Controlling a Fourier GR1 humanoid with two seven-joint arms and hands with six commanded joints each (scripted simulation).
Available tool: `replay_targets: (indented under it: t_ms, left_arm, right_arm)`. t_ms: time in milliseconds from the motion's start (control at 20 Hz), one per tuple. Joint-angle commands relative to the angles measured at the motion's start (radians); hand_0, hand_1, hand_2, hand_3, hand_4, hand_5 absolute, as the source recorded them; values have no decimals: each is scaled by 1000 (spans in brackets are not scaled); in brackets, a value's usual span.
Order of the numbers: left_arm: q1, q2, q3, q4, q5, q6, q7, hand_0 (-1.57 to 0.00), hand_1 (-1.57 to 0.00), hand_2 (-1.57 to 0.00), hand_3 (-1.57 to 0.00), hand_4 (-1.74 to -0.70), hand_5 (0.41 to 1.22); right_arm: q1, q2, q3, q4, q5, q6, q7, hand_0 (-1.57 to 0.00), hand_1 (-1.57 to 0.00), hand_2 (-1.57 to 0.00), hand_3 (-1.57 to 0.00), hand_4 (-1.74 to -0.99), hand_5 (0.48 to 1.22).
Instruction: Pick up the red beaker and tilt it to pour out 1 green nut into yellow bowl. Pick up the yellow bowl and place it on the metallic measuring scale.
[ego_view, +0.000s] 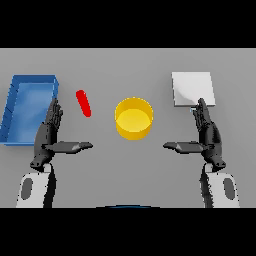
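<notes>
While both hands rest open-fingered and empty, the yellow bowl (133, 118) sits mid-surface: red beaker (83, 103) standing to its left, metallic scale (193, 89) to its right, left hand (50, 135) and right hand (206, 135) flanking it.

The bowl (133, 118) sits in the middle of the table (128, 65), with the beaker (83, 103) just to its left and a little farther back, upright. The tray (29, 107) is at the far left, and the scale (193, 89) is at the back right, well apart from the bowl. The left hand (50, 135) is in front of the tray and beside the beaker, and the right hand (206, 136) is in front of the scale, its fingertips over the scale's near edge.
</notes>
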Motion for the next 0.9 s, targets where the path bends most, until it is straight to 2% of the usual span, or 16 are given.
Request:
replay_targets:
  t_ms: [0,250,300,350,450,550,700,800,850]
  left_arm:
    - [0,0,0,0,0,1,0,1,1,1,1,-1141,660]
    - [5,3,1,-6,2,1,-2,1,1,1,1,-1141,660]
    - [48,32,-39,-59,-47,-12,-23,1,1,1,1,-1141,660]
    - [80,47,-73,-103,-87,-17,-39,1,1,1,1,-1143,660]
    - [124,65,-112,-184,-123,-25,-10,1,1,1,1,-1142,662]
    - [131,73,-123,-204,-135,-28,31,1,1,1,1,-1136,657]
    - [116,70,-132,-190,-142,-32,87,1,1,1,1,-1137,650]
    - [72,65,-121,-133,-144,-29,90,1,1,1,1,-1136,648]
    - [57,70,-115,-113,-147,-28,86,1,1,1,1,-1137,647]
  right_arm:
    - [1,3,2,-1,1,-2,-1,1,1,1,1,-1071,578]
    - [11,26,23,-10,22,-17,-6,1,1,1,1,-1071,578]
    - [47,-21,66,-57,131,-43,-77,1,1,1,1,-1071,578]
    - [81,-34,104,-84,206,-60,-117,1,1,1,1,-1072,577]
    - [96,-39,145,-113,293,-88,-102,1,1,1,1,-1064,577]
    - [101,-45,152,-141,311,-92,-93,1,1,1,1,-1084,585]
    - [103,-44,157,-152,286,-63,-69,1,1,1,1,-1131,607]
    - [108,-51,152,-157,267,-48,-91,1,1,1,1,-1163,624]
    - [104,-40,157,-153,254,-38,-80,1,1,1,1,-1180,627]
